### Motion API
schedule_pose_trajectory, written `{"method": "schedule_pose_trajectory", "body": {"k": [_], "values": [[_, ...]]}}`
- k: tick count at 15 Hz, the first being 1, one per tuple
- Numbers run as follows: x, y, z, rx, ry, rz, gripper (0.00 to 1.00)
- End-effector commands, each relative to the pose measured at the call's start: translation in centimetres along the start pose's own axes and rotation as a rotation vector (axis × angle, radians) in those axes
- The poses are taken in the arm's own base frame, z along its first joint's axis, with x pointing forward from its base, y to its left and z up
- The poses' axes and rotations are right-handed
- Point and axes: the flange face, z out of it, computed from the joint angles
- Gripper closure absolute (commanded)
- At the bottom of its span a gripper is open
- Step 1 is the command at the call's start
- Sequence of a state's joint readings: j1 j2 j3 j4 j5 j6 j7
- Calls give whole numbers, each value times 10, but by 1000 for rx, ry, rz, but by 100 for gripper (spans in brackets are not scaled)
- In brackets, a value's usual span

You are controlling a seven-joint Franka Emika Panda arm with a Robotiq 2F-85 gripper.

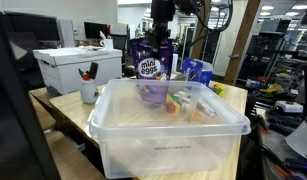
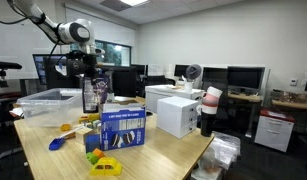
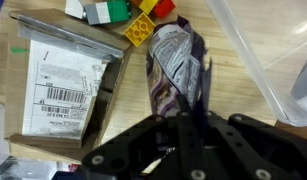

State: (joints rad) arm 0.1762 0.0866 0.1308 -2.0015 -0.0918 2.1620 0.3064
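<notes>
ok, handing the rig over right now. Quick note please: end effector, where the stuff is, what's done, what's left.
End effector: shut on the top of the purple candy bag.
Bag: hangs upright beside the clear bin. The wrist view shows the table under it, not the bin. I can't tell whether its bottom touches the wood.
Nearby: toy blocks and a labelled box lie on the table next to the bag.
Done: bag gripped.
Left: bag not released, and it is not in the bin.
</notes>
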Motion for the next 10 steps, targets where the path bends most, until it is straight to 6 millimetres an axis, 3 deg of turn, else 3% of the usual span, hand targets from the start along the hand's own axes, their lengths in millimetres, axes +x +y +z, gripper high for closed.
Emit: {"method": "schedule_pose_trajectory", "body": {"k": [1, 5, 9, 10], "values": [[-8, -5, -22, 6, 2, 20, 94], [-8, -13, -37, 15, 27, 8, 94], [-8, -12, -40, 18, 28, 15, 99], [-8, -12, -38, 26, 21, 21, 74]]}}
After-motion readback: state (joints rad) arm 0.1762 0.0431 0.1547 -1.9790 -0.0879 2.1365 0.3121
